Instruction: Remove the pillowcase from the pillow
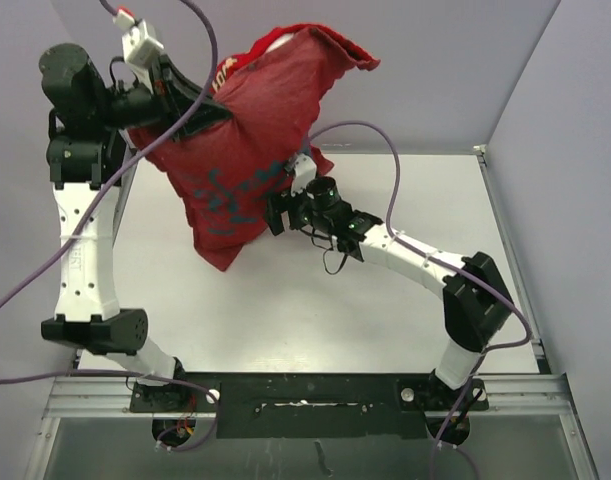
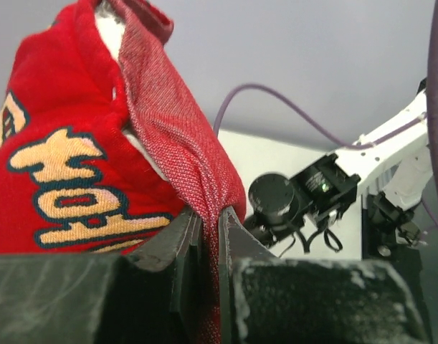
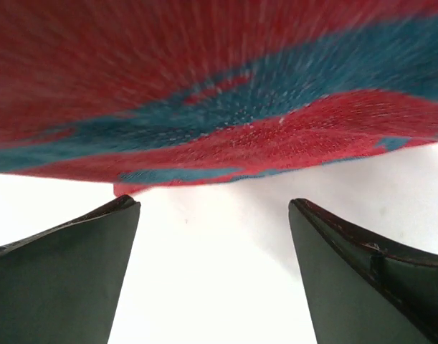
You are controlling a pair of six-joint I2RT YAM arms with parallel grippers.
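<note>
The pillowcase point(image 1: 250, 130) hangs in the air, dull red side with dark teal blotches facing out. My left gripper point(image 1: 217, 108) is shut on a fold of it, high at the back left. In the left wrist view the jaws point(image 2: 210, 215) pinch the woven red fabric point(image 2: 168, 136), and the bright printed side with gold lettering point(image 2: 61, 179) bulges to the left. A bit of the white pillow point(image 2: 110, 25) shows inside the opening at the top and peeks out in the top view point(image 1: 274, 41). My right gripper point(image 1: 274, 212) is open and empty beside the hanging lower part. In its wrist view point(image 3: 215, 208) the cloth point(image 3: 219, 107) hangs just beyond the fingertips.
The white table point(image 1: 315, 300) lies below, walled by pale panels at the back and right. A purple cable point(image 1: 385, 150) arcs over the right arm point(image 1: 425, 265). A metal rail point(image 1: 315, 390) runs along the near edge.
</note>
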